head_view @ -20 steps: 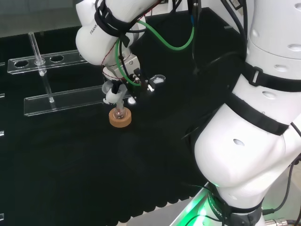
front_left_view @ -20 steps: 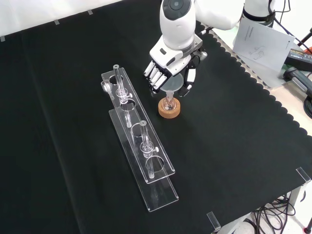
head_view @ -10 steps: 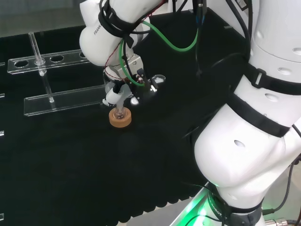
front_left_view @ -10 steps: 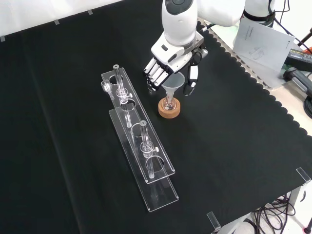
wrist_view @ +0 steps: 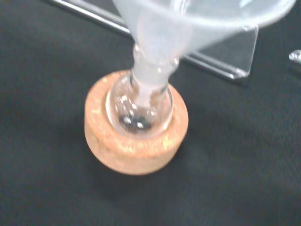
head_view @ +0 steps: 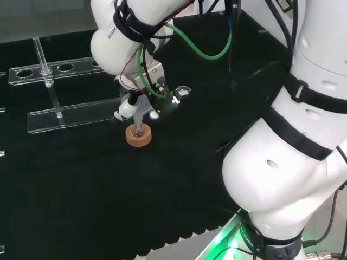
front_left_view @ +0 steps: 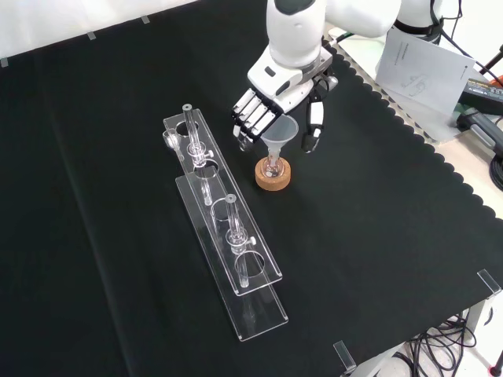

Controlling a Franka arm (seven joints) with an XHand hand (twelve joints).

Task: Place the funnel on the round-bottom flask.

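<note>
funnel [front_left_view: 281, 133] stem in round-bottom flask [wrist_view: 139, 107], glass faint | hand [front_left_view: 277, 100] above, fingers relaxed, empty | cork ring [front_left_view: 273, 174] mid-worktop, bare cloth toward near edge

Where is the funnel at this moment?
In the front view the funnel stands with its stem in the round-bottom flask on the cork ring, right of the rack.

One funnel [front_left_view: 280, 132], one flask [wrist_view: 139, 110] (two racks [front_left_view: 228, 236])
</note>
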